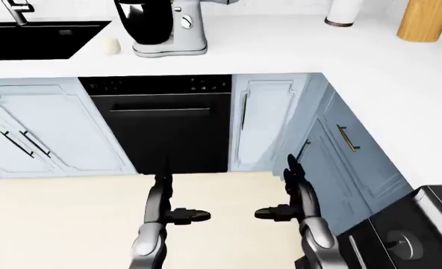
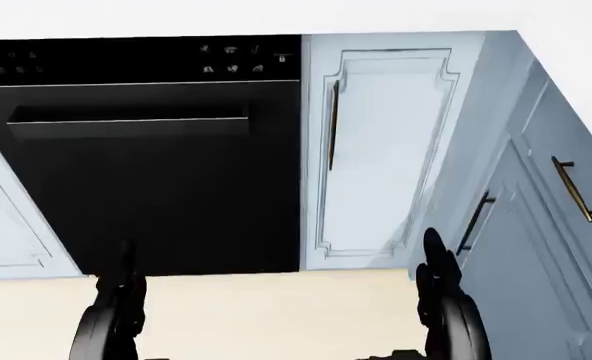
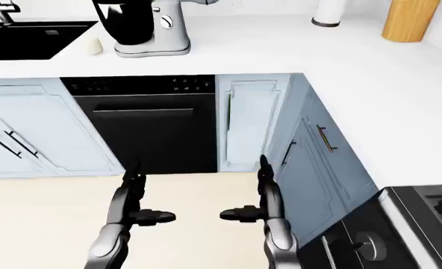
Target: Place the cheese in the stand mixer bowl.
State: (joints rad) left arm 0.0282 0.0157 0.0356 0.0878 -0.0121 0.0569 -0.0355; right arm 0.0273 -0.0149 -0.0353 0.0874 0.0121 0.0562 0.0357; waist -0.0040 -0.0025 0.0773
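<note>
The stand mixer (image 1: 172,28) is cut off by the top edge of both eye views, so only its grey base, column and the black bowl (image 1: 144,21) are seen; the open mouth of the bowl is not shown. The sink (image 1: 34,38) is clipped at the top left, with just a stub of the faucet (image 1: 17,10) visible. At the top right, a white cylinder (image 1: 345,12) and a wooden container (image 1: 426,19) are likewise truncated. Only a corner of a stove (image 3: 423,230) is caught at the lower right of the right-eye view. None of the worktop things are shown in the head view, which is filled by the black dishwasher (image 2: 146,157) and pale blue cabinet doors (image 2: 381,150).

The cheese (image 1: 110,46) is seen as a small pale lump on the white counter (image 1: 280,50), between the sink and the mixer base, just left of the base; its shape is hard to make out.

Both hands are held low over the light floor (image 1: 64,213), well apart from the counter. On the left hand (image 1: 170,208) the fingers are spread, one pointing up and a thumb turned inward; nothing is held or touched. The right hand (image 1: 292,206) is posed as its mirror, fingers apart and empty. The forearms are cut off by the bottom edge.
</note>
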